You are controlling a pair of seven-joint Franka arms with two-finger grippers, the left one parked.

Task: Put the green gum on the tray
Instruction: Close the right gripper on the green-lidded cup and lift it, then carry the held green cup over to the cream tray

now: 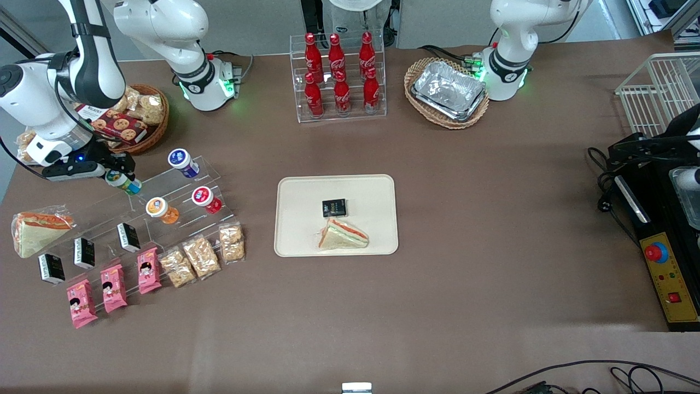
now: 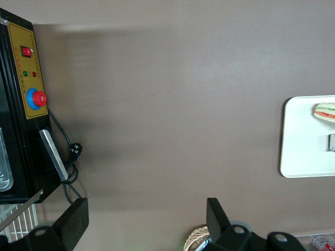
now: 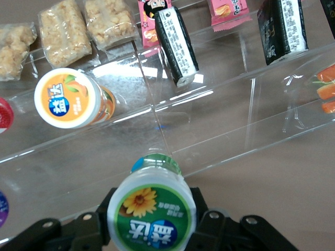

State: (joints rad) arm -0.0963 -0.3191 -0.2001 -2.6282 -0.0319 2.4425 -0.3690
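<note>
The green gum [image 3: 151,212] is a small bottle with a white-rimmed green lid bearing a yellow flower. My right gripper [image 3: 152,219] is shut on it, black fingers pressing both sides of the lid. In the front view the green gum [image 1: 123,182] hangs tilted at my gripper [image 1: 117,174], just above the clear stepped rack [image 1: 180,210] at the working arm's end of the table. The cream tray [image 1: 377,191] lies flat mid-table, carrying a wrapped sandwich [image 1: 343,235] and a small black packet [image 1: 334,208].
On the rack stand an orange-lidded bottle [image 1: 158,208], a red-lidded one [image 1: 204,197] and a blue-lidded one [image 1: 181,160]. Black packets [image 1: 127,237], pink packs [image 1: 114,287] and rice snacks [image 1: 201,256] line its lower steps. A cookie basket [image 1: 136,117] sits beside my arm.
</note>
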